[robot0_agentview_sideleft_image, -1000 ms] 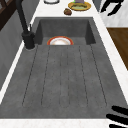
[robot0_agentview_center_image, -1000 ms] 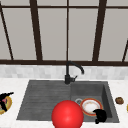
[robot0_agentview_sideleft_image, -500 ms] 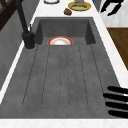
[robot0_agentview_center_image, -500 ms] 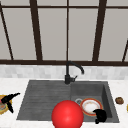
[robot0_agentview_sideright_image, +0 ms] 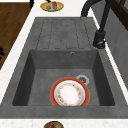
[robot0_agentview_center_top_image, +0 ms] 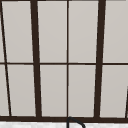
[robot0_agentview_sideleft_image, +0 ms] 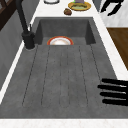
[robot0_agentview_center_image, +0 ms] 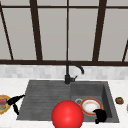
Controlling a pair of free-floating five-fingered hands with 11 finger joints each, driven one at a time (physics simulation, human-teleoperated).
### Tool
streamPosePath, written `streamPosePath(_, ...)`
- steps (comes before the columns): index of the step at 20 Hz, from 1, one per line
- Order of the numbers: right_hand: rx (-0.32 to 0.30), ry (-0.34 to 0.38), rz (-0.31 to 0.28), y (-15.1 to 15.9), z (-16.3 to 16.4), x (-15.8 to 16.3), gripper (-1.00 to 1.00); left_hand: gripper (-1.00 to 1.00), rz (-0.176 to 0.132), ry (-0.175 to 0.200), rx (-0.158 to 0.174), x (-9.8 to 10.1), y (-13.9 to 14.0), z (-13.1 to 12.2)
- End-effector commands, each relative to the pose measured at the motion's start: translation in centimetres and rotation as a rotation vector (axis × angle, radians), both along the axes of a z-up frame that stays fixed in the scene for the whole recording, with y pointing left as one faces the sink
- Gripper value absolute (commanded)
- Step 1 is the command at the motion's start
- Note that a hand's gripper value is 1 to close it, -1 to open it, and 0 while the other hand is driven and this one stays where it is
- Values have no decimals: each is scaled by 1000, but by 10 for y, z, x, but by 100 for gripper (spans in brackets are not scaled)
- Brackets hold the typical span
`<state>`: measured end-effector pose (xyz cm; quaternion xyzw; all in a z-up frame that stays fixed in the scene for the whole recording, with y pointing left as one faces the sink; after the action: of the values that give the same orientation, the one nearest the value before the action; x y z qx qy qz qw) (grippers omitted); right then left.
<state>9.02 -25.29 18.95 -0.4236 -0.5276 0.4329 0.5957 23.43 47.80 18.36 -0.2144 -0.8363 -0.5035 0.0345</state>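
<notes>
Plate (robot0_agentview_center_image: 89, 106) lies in your sink basin (robot0_agentview_center_image: 105, 87); right robot hand (robot0_agentview_center_image: 100, 115) curled in front of the counter; left robot hand (robot0_agentview_center_image: 14, 100) spread, fingers straight.

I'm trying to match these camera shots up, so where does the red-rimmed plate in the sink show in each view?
Front view: the red-rimmed plate lies lower right, in the basin, below the black faucet.
Left side view: upper middle, right of the faucet.
Right side view: bottom centre, with the faucet upper right.
Upper view: window panes, the faucet's top at the bottom edge.
Shared landmark: the faucet.
</notes>
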Motion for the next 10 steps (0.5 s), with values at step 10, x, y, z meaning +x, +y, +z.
streamPosePath(10, 0, 0, 0, 0, 0, 0, 0, -100, 14, -11, 80, 0, -71, 2)
